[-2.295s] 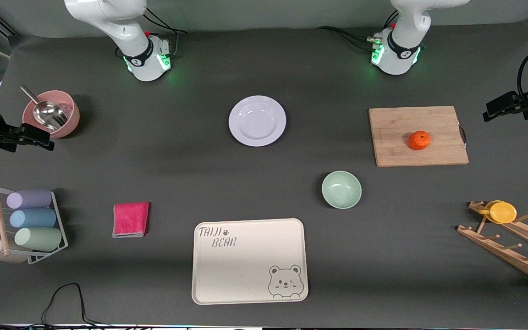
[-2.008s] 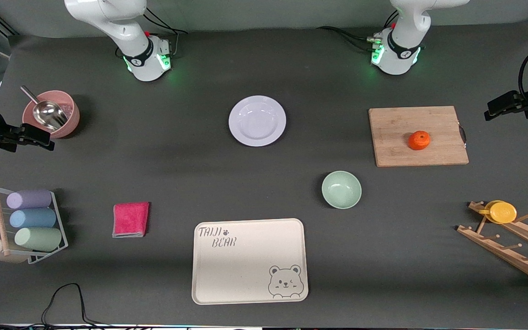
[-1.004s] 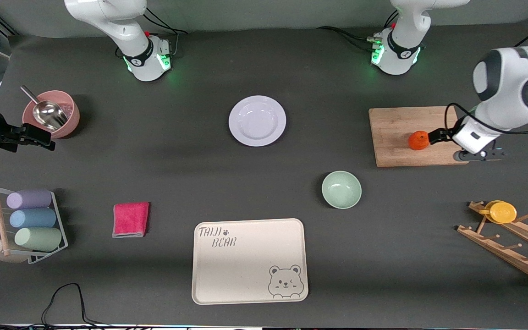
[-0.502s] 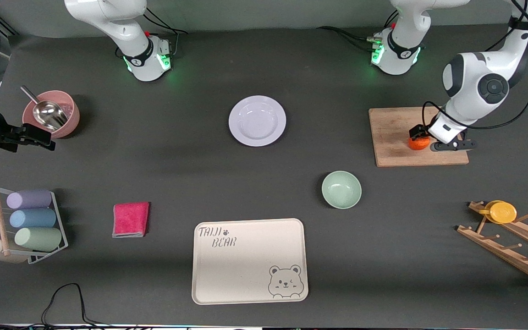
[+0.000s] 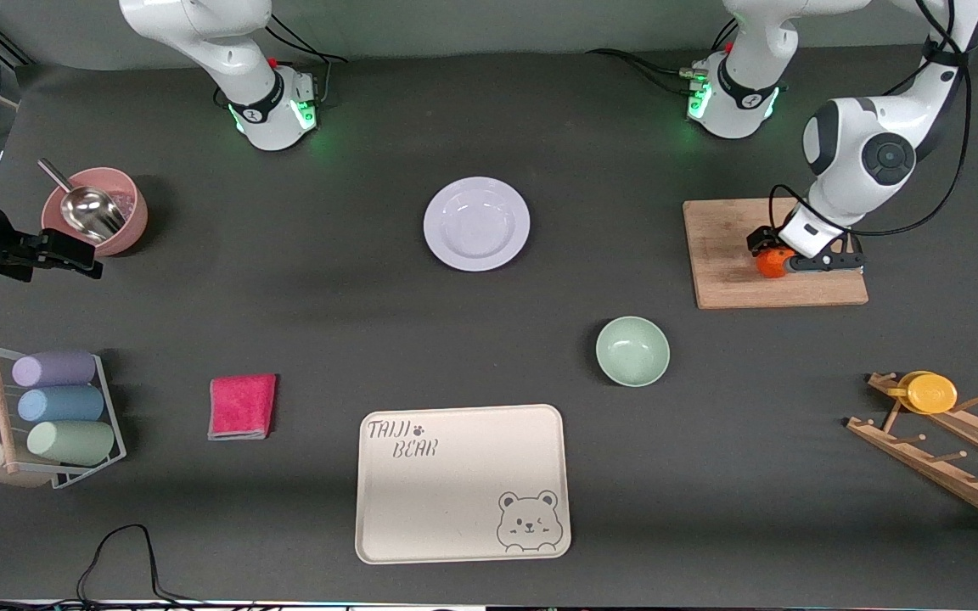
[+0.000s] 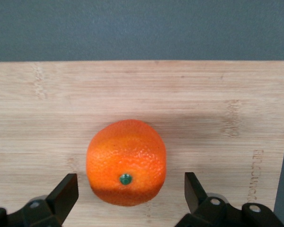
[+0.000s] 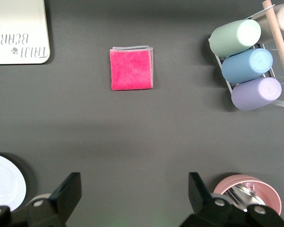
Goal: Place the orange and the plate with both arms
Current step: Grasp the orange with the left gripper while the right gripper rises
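Dark grey matting is covering the tabletop (image 5: 328, 322), and a bamboo cutting board (image 5: 731, 246) is lying on it toward the left arm's end. Sitting on that board is the orange (image 5: 771, 263), its green stem dimple facing the left wrist camera. Low over the board, the left gripper (image 5: 782, 255) is straddling the fruit with its fingers (image 6: 66, 191) spread wide, one on each side and neither touching the peel. Resting bare near the middle of the tabletop, well apart from the board, is the pale lavender plate (image 5: 476, 223). Nearer the front camera than the plate, a mint-green bowl (image 5: 632, 350) and a cream bear-printed tray (image 5: 462, 484) are sitting. Waiting high at its own end, the right gripper (image 7: 135, 201) is hanging with fingers released, looking down on a pink folded cloth (image 7: 131, 69) and a rack of pastel cups (image 7: 248, 64).
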Available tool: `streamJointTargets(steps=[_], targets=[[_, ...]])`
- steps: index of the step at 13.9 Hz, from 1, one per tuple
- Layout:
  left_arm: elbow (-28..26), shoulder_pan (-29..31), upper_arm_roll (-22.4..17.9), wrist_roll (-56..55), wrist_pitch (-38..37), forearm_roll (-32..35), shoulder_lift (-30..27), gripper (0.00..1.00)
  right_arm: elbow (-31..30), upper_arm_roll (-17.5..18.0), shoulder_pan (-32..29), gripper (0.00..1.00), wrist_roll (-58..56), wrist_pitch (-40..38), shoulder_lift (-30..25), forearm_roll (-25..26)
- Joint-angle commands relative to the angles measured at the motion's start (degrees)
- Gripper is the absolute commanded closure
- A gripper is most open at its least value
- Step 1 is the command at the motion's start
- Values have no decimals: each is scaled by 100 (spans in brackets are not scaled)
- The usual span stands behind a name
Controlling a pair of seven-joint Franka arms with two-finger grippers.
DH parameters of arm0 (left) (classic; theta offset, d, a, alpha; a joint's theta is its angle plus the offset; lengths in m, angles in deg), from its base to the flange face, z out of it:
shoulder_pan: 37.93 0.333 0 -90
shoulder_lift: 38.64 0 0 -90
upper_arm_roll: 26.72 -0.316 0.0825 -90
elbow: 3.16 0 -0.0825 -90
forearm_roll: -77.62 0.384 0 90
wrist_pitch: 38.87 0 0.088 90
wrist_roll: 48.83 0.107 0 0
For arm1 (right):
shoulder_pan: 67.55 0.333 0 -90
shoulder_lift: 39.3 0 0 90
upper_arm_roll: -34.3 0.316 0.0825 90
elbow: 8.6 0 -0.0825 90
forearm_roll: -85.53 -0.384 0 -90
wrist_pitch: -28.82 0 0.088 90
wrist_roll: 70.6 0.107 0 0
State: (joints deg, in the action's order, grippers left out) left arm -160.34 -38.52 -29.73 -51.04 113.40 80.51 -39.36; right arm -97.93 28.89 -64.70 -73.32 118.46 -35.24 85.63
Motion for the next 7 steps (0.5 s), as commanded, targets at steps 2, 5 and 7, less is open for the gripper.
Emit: streamJointTargets(steps=[2, 5, 7], targets=[[-155, -55, -43, -122, 470, 98, 230, 0, -41, 14, 5, 0, -80, -69, -63, 16], [-129, -64, -43, -104, 409, 98, 222, 3, -119, 14, 13, 0, -80, -69, -133, 16], [-85, -64, -43, -52, 400, 98, 222, 21, -355, 22, 13, 0, -63, -87, -448, 16]])
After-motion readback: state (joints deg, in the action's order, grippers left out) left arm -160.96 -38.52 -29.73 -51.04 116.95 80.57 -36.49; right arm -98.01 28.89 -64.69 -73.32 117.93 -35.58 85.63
